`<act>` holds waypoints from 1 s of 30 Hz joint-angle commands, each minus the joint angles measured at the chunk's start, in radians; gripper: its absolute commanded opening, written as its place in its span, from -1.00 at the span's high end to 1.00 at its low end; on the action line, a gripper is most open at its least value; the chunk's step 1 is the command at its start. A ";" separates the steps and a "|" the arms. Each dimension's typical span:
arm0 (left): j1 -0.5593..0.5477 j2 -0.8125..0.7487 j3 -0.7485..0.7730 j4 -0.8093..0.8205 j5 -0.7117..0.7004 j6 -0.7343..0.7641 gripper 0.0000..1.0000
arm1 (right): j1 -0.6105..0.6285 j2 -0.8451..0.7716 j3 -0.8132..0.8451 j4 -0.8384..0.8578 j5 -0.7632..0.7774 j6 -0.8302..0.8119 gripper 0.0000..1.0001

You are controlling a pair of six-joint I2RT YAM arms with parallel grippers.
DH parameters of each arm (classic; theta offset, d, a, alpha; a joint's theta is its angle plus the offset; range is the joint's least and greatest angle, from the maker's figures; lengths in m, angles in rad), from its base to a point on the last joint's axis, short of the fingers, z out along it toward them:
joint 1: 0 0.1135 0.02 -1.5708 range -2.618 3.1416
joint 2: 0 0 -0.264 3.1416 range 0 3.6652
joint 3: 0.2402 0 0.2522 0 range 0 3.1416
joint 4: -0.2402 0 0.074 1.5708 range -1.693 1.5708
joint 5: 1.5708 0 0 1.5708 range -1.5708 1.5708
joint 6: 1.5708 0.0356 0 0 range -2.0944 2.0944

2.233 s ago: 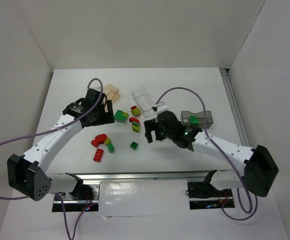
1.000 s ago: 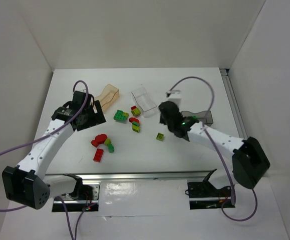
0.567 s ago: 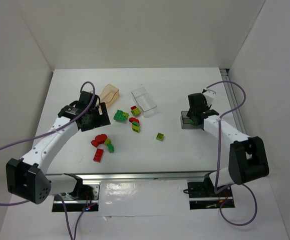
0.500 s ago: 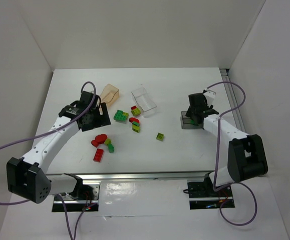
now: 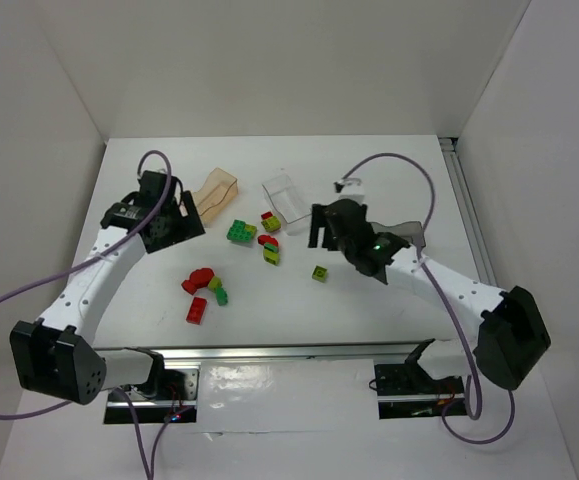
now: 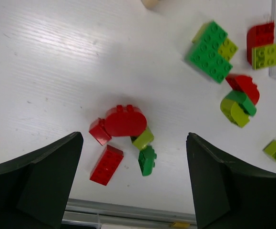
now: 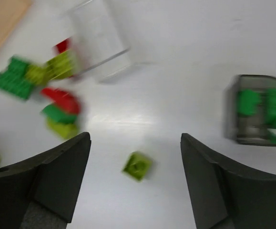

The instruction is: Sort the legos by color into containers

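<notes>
Loose legos lie mid-table: a green plate (image 5: 241,231), a red and yellow-green pair (image 5: 269,221), a red-green-yellow stack (image 5: 269,247), a red cluster (image 5: 201,278) and a red brick (image 5: 197,310). My left gripper (image 5: 174,222) hangs open above the red cluster (image 6: 125,121); nothing is between its fingers (image 6: 37,176). My right gripper (image 5: 324,238) is open and empty over a lone yellow-green brick (image 7: 138,166). The containers are an orange tub (image 5: 217,190), a clear tub (image 5: 286,198) and a dark grey tub (image 7: 259,117) with green bricks in it.
White walls close in the table on the left, back and right. A metal rail (image 5: 289,352) runs along the near edge by the arm bases. Purple cables (image 5: 389,165) loop over both arms. The right arm partly covers the grey tub in the top view.
The right arm reached the grey tub, then swung back left over the yellow-green brick with its jaws open. The left gripper drifted slightly left and back.
</notes>
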 commanded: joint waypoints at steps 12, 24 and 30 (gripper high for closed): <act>0.285 -0.110 0.020 -0.027 0.091 0.059 -0.93 | 0.583 0.520 0.351 0.142 -0.156 -0.146 -0.92; 0.285 -0.132 0.002 -0.017 0.131 0.077 -0.93 | 0.607 0.815 0.605 0.039 -0.005 -0.042 -0.52; 0.285 -0.141 0.002 -0.008 0.131 0.087 -0.93 | 0.607 0.795 0.595 0.030 0.018 -0.008 0.14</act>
